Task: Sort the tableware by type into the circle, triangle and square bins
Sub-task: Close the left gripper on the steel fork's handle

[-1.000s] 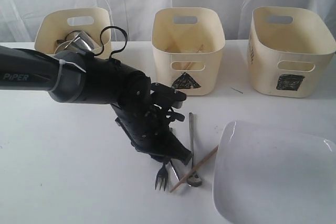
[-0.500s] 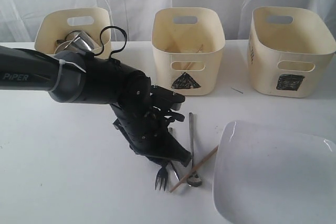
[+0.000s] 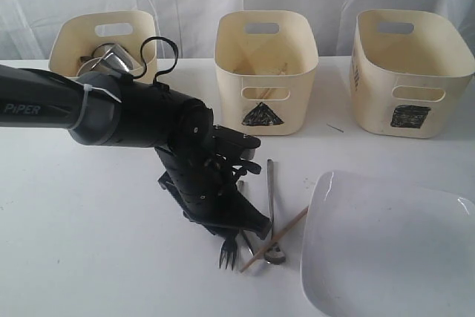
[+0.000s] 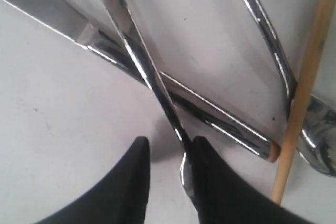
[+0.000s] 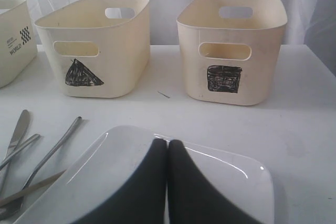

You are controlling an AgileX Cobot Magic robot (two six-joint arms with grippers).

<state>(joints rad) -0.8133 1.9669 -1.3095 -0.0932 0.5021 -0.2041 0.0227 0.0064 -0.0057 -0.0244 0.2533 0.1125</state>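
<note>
— On the table [image 3: 89, 243] before the triangle bin [image 3: 266, 72], how does our fork [image 3: 228, 252] lie?
— Flat, with its long axis running front to back in our exterior view and its tines toward the near edge. Our left gripper [image 4: 168, 148] straddles the handle, fingers narrowly parted, the handle close against one.
— And our right gripper [image 5: 168, 148]?
— Its fingers are pressed together, holding nothing, above the white plate [image 5: 220, 166].
</note>
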